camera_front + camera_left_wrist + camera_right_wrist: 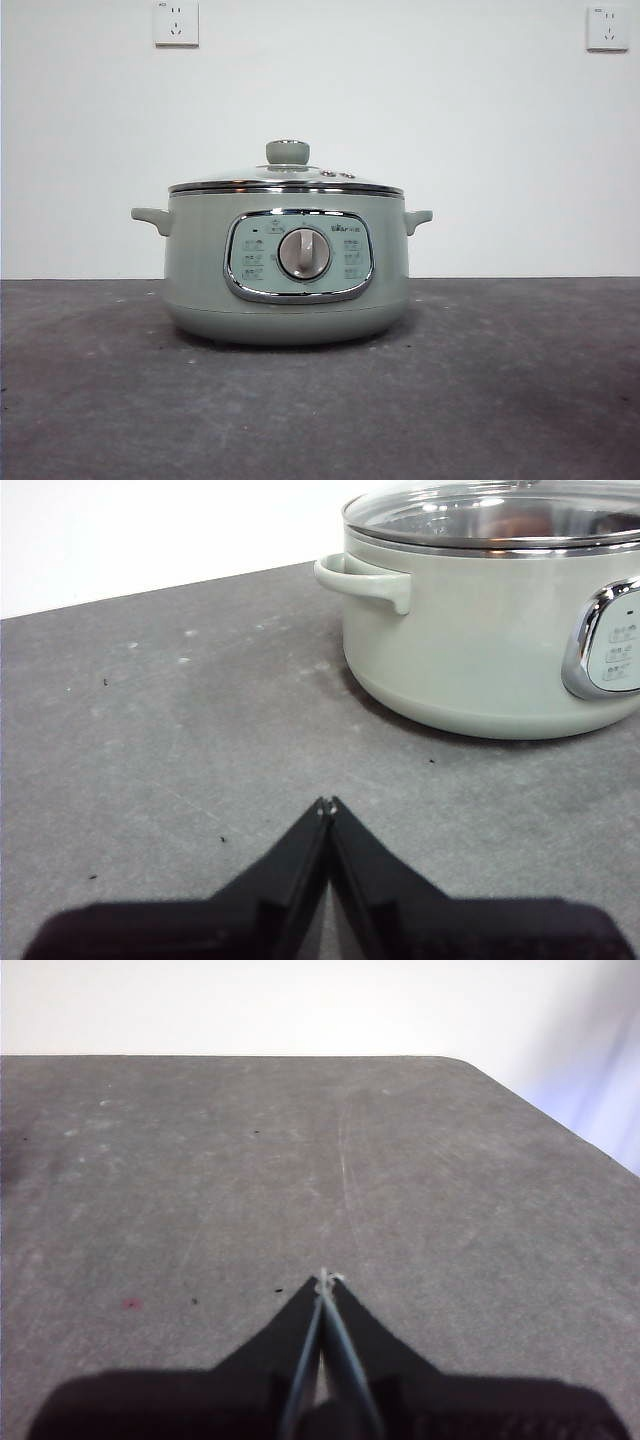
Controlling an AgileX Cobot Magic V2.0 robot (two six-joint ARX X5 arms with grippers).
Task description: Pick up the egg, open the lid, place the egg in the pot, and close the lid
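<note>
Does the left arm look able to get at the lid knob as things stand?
Probably yes. The left claw is shut, holds nothing and sits low beside the pot. In the front view nothing stands over the knob on the closed lid.

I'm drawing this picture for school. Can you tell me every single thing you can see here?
pot: one, pale sage green, standing on the middle of the table
lid: one, clear glass with a chrome rim and green knob, closed on the pot
table: one, dark grey, under the pot
wall sockets: two, white, high on the wall behind
egg: none to be seen on the table
left gripper: one, black, shut, near the pot
right gripper: one, black, shut, over bare table
</note>
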